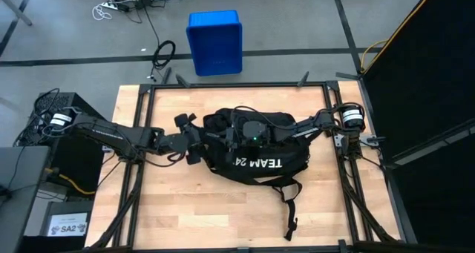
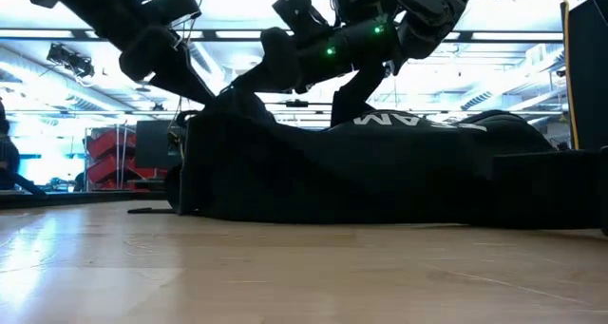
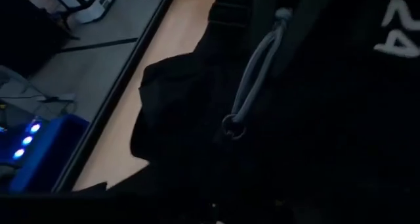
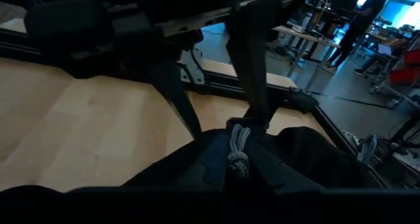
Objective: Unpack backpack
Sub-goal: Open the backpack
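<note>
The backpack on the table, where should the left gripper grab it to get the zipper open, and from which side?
Likely the grey cord pull on the backpack: it stands clear of the slack black fabric, ending in a small ring. Come from the bag's left end, where the left gripper already sits; the right gripper is above the bag's top.
</note>
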### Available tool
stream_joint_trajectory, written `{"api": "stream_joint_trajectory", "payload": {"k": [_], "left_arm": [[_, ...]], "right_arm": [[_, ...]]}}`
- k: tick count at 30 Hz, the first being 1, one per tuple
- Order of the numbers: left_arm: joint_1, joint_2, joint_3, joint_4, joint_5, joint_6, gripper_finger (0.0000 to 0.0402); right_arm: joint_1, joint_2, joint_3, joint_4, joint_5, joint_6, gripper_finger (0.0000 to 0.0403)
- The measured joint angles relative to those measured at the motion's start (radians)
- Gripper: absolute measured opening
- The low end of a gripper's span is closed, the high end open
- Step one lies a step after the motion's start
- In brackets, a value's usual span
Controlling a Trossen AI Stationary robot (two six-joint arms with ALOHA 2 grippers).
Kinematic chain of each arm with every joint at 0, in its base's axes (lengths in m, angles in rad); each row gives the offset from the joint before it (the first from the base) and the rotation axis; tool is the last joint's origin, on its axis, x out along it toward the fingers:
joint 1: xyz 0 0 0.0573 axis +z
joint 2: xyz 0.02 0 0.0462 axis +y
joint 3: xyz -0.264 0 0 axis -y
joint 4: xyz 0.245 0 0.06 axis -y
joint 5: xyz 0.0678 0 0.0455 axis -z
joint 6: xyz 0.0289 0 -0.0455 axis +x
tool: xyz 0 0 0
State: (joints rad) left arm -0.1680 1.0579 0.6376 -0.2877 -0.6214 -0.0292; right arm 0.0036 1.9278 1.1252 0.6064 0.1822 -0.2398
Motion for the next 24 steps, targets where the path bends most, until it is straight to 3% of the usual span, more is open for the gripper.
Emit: {"api": "stream_joint_trajectory", "payload": {"k": [8, 17, 24], "left_arm": [[0.032, 0.064, 0.001, -0.006, -0.016, 0.031, 0.026], [0.064, 0.174, 0.001, 0.164, 0.046, 0.132, 0.0259], [0.071, 0.228, 0.002, 0.198, 0.046, 0.127, 0.0235]], "right_arm": [[0.0, 0.0, -0.001, 0.002, -0.018, 0.0, 0.0], [0.015, 0.0, -0.001, 0.017, -0.048, 0.0, 0.0], [0.04, 0.002, 0.02, -0.011, -0.05, 0.0, 0.0]]}}
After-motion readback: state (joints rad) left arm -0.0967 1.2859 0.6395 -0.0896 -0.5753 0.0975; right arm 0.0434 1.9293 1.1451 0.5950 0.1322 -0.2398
